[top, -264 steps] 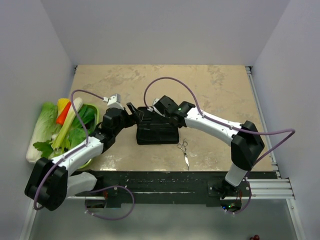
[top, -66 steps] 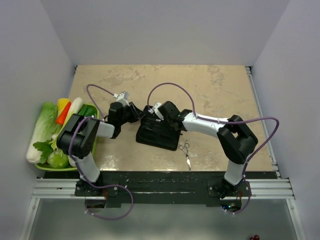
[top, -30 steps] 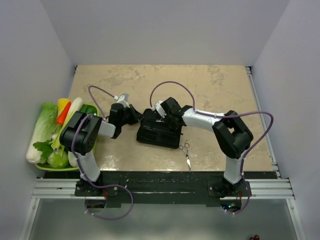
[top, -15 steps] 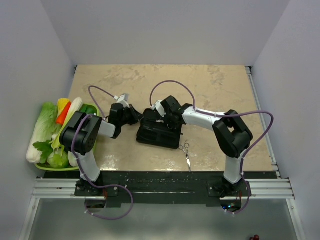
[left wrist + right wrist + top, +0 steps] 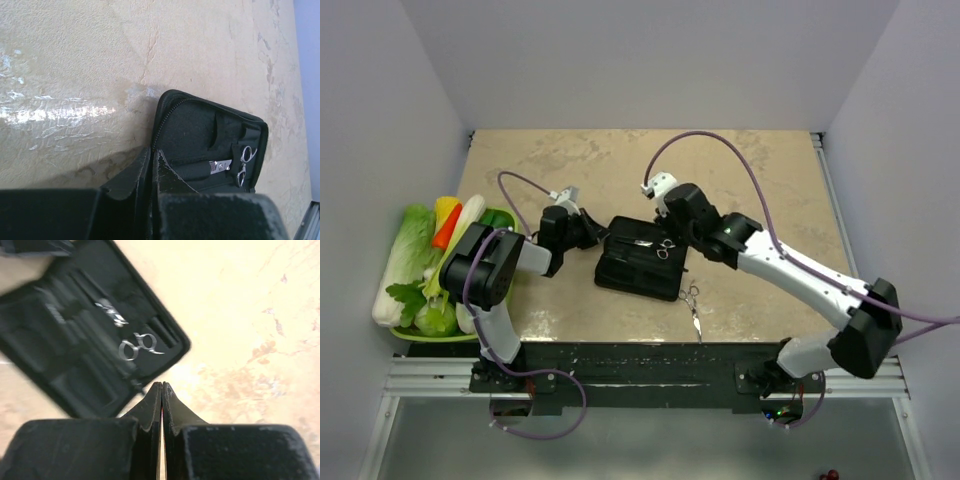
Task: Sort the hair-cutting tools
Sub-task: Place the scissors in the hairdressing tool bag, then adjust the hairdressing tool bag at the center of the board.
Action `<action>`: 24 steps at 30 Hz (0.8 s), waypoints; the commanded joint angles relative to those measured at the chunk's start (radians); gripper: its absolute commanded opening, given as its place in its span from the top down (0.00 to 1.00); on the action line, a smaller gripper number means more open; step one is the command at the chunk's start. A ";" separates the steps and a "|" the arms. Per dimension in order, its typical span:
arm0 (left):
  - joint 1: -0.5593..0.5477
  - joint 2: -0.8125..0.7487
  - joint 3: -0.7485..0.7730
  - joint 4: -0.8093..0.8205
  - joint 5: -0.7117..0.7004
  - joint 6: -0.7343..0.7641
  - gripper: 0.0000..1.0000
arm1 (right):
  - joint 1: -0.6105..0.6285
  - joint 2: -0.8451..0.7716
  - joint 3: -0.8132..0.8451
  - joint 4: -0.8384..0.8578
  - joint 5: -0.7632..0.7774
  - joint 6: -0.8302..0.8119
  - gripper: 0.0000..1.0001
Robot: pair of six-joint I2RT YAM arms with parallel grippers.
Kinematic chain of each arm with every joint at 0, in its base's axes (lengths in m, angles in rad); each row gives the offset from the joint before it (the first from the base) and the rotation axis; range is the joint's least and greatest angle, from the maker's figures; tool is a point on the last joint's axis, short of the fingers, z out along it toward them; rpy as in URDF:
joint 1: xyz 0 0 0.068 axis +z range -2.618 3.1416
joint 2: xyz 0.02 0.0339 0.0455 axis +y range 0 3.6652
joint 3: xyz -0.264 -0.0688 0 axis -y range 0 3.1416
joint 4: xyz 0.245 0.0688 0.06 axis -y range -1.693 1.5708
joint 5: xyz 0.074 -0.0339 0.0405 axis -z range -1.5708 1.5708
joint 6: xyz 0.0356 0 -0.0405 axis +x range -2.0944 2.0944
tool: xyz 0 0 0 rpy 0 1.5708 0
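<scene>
Entry: scissors (image 5: 137,346) now lodged in open case (image 5: 632,272), ring handles showing. Right pincer (image 5: 161,386) clenched, empty, lifted clear of case (one tool sorted). Left pincer (image 5: 151,154) pinches case edge. Outstanding: second scissors (image 5: 690,298) on counter (image 5: 570,160), just beside case.

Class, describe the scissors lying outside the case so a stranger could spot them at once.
Start at the black case lying open in the middle of the table. Just off its near right corner, on the bare surface, lie small silver scissors. The other pair sits inside the case; this one lies outside it.
</scene>
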 commanded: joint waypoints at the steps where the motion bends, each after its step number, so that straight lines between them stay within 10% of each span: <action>1: -0.012 -0.019 -0.039 0.105 0.001 -0.063 1.00 | 0.147 -0.097 -0.094 -0.058 -0.089 0.212 1.00; 10: -0.099 -0.130 -0.278 0.193 -0.151 -0.187 1.00 | 0.380 -0.096 -0.292 0.019 -0.165 0.494 1.00; 17: -0.204 -0.263 -0.394 0.192 -0.271 -0.266 1.00 | 0.414 -0.212 -0.425 0.093 -0.026 0.627 0.57; 24: -0.228 -0.467 -0.522 0.137 -0.360 -0.315 1.00 | 0.412 -0.254 -0.464 0.073 0.077 0.705 0.45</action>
